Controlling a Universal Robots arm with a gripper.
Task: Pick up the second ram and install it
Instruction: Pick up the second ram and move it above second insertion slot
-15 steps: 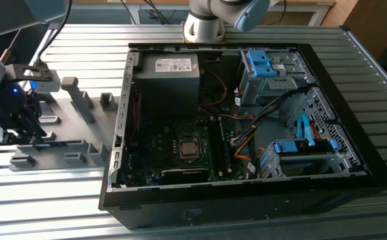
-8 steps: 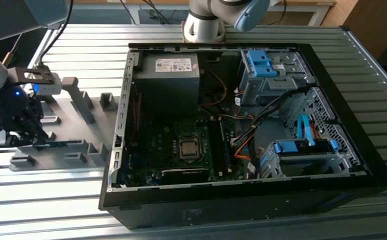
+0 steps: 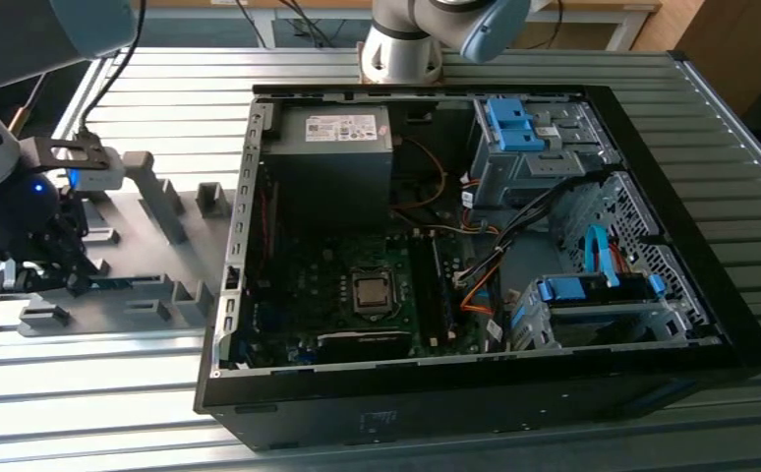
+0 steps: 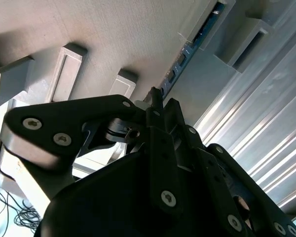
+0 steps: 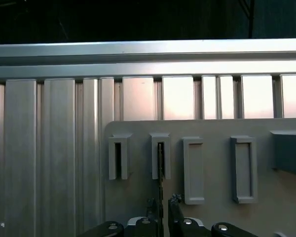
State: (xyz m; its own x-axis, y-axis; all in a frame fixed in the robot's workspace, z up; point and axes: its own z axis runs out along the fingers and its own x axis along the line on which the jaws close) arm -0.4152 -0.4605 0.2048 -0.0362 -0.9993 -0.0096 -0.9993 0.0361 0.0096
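Now, thin blue-green ram stick [image 4: 190, 47] standing on edge in its grey holder [image 5: 166, 155], pincer [image 5: 162, 202] apart astride it, exterior view adds open computer case [image 3: 486, 413] beside on tabletop [image 3: 92, 413].

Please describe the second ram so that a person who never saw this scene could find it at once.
Find the open computer case; at the exterior view's left of it lies a grey holder plate with upright blocks. The second ram stands on edge in that plate, with the tool right at it. Unlike the grey blocks, it is a thin, blue-green board.
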